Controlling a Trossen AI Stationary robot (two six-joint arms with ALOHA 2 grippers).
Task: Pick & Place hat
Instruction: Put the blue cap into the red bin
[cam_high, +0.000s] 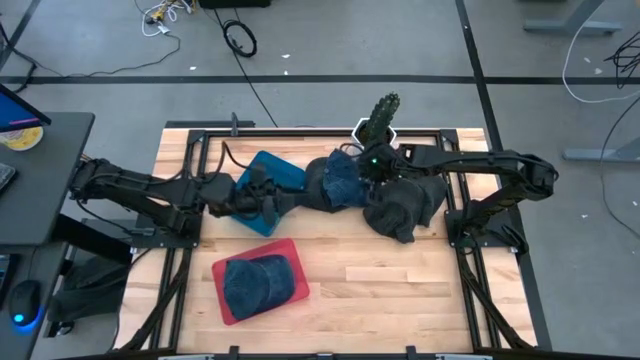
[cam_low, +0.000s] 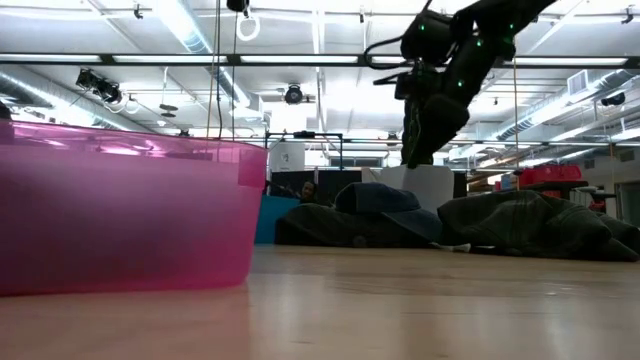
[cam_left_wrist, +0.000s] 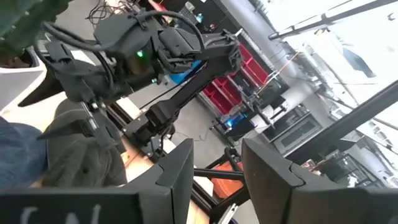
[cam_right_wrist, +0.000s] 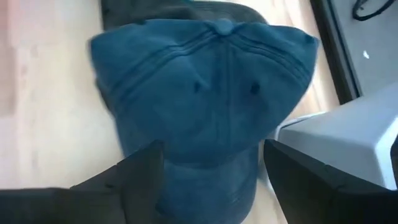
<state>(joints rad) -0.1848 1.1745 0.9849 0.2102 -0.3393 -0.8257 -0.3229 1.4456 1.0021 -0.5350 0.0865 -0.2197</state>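
A blue denim cap (cam_right_wrist: 205, 93) lies crown-up on a pile of hats at the table's middle (cam_high: 343, 182), resting on dark hats (cam_low: 385, 198). My right gripper (cam_right_wrist: 214, 155) hangs just above it (cam_high: 362, 168), open, with a finger on either side of the crown and touching nothing. A second blue hat (cam_high: 255, 282) lies inside the red bin (cam_high: 220, 290) near the front edge. My left gripper (cam_left_wrist: 217, 155) is open and waits by the blue bin (cam_high: 275, 170), left of the pile.
Dark grey and black hats (cam_high: 405, 205) are heaped to the right of the blue cap (cam_low: 520, 225). A potted plant (cam_high: 381, 112) stands at the far edge behind the pile. The pink bin's wall (cam_low: 120, 210) fills the left of the low view. Bare wood lies front right.
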